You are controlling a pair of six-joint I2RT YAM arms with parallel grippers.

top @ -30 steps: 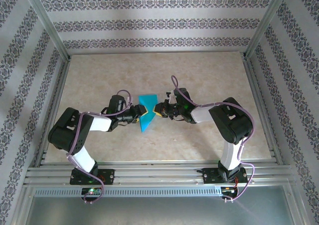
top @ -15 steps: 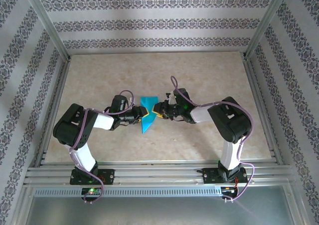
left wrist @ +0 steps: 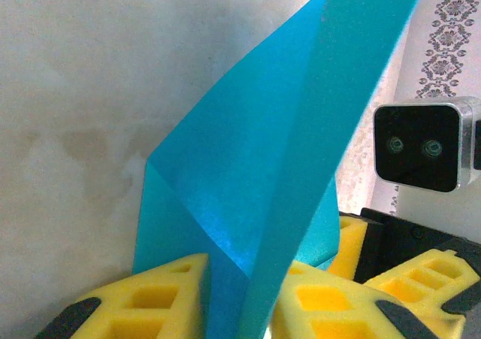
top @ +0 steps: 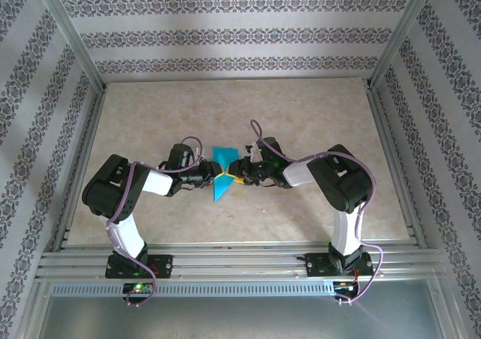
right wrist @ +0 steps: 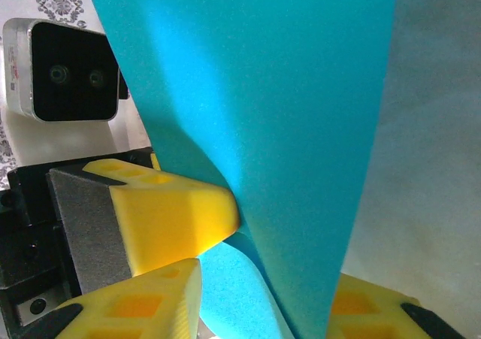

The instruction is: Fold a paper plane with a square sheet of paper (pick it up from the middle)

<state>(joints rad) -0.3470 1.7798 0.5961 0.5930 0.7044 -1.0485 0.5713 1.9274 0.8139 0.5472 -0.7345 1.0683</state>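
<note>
**Desk:** Position of the teal-blue paper?

**Photographer:** Near the middle of the table, a little closer to the front edge than to the back and well clear of all four corners. Caught between the two arms, with the pointed lower tip aimed at the front edge.

**Desk:** Lying flat?

**Photographer:** No. Creased and standing up off the tabletop. From the left wrist, shows a diagonal fold across the near face and a long flap rising to the right.

**Desk:** State of the left gripper?

**Photographer:** Clamped on the paper. Seen up close from its own wrist, with yellow foam pads pressing the folded layers from both sides at the lower edge.

**Desk:** And the right gripper?

**Photographer:** Parted around the paper from the opposite side, tip to tip with the left one. From its own wrist, yellow pads well apart, with a loose curl of paper in the gap. Cannot tell whether either pad touches the sheet.

**Desk:** Anything else close in?

**Photographer:** One yellow finger of the left gripper against the paper's face in the right wrist view, with the black-fronted wrist camera above it. Patterned wallpaper beyond the table's back edge.
</note>
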